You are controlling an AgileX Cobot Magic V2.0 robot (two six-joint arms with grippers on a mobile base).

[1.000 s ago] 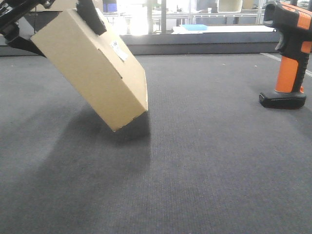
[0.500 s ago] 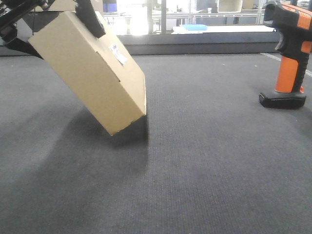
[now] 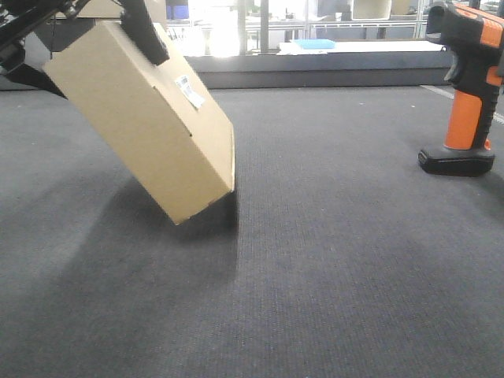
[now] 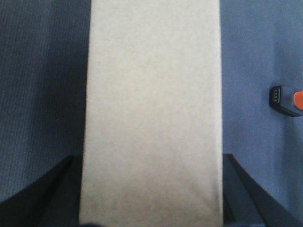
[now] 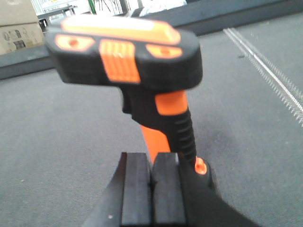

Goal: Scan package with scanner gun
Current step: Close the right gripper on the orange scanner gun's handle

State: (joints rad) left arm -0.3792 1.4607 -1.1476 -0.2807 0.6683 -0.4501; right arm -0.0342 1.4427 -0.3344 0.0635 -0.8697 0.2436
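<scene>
The package [image 3: 142, 118], a tan cardboard box, hangs tilted at the left of the front view, its white barcode label [image 3: 189, 90] on the face turned up and right. Its low corner is at or just above the grey mat. My left gripper [image 3: 83, 51] is shut on its upper end; in the left wrist view the package [image 4: 151, 104] fills the space between the black fingers [image 4: 47, 194]. The scanner gun [image 3: 465, 87] stands upright on its foot at the far right. My right gripper [image 5: 151, 158] is shut and empty, just in front of the scanner gun's [image 5: 142, 71] orange handle.
A dark raised ledge [image 3: 331, 77] bounds the mat at the back, with shelving and a blue item [image 3: 315, 44] beyond. A metal strip [image 5: 265, 66] runs along the mat right of the scanner. A larger carton [image 5: 19, 26] sits far back left.
The package has swung slightly lower and to the left, its low corner closer to the mat. The scanner gun has not moved.
</scene>
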